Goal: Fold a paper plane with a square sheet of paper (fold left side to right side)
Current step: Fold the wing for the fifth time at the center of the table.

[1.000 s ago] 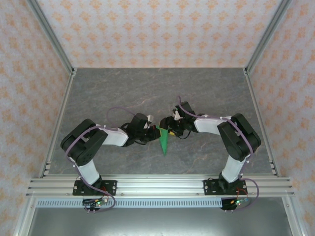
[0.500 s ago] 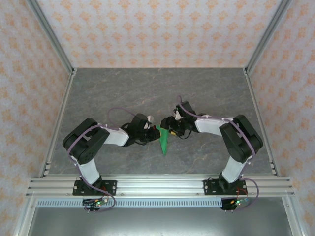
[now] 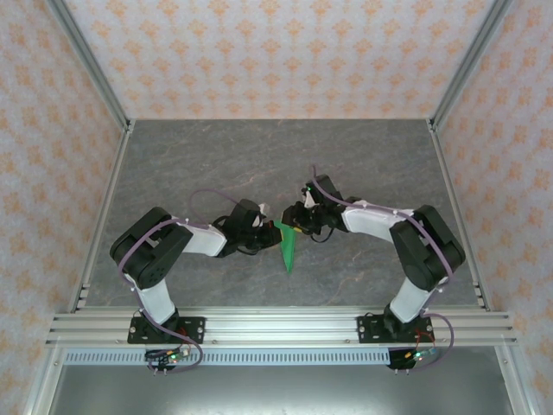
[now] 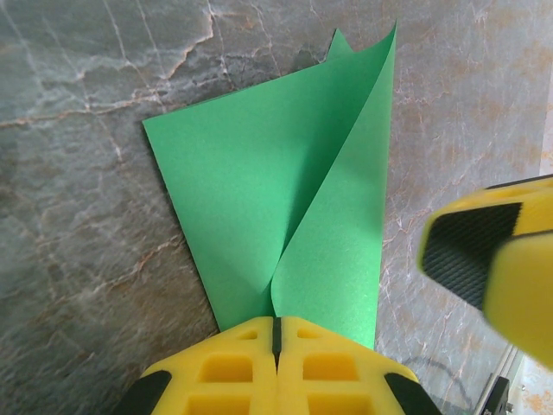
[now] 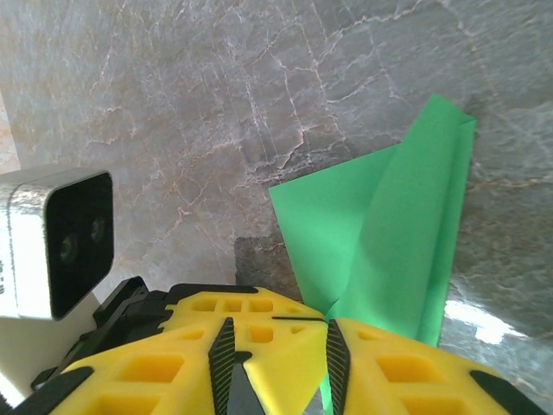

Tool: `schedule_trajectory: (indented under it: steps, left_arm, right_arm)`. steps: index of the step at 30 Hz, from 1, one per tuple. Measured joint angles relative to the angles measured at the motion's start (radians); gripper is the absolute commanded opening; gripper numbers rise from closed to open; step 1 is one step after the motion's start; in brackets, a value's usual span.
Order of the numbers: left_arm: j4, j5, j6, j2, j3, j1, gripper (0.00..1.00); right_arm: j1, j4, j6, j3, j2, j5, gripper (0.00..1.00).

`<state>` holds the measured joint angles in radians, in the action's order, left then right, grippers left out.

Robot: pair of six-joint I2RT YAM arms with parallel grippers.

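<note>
Grey marbled table (image 3: 259, 156) lies bare on every side of the paper (image 3: 288, 248), and the widest free stretch runs beyond its broad end toward the patterned back wall (image 3: 276, 52); the paper sits between the two grippers, a narrow green wedge pointing at the near rail (image 3: 276, 322); its lower layer lies flat with straight edges, while the upper flap stands off it with its long edge free and curving; the left gripper (image 4: 276, 341) is clenched on the paper where the flap's crease begins; the right gripper (image 5: 279, 372), just beside the paper's broad end, has its fingers apart, a green sliver running down between them, unclamped.
</note>
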<state>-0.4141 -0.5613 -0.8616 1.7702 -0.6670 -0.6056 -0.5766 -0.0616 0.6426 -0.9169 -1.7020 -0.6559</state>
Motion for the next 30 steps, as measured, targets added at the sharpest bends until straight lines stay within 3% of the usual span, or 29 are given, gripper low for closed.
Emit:
schedule_trajectory:
  steps: [30]
  left_arm:
    - [0.003, 0.009, 0.0, -0.002, 0.002, -0.001, 0.0]
  right_arm:
    - [-0.001, 0.031, -0.011, -0.003, -0.102, -0.002, 0.31]
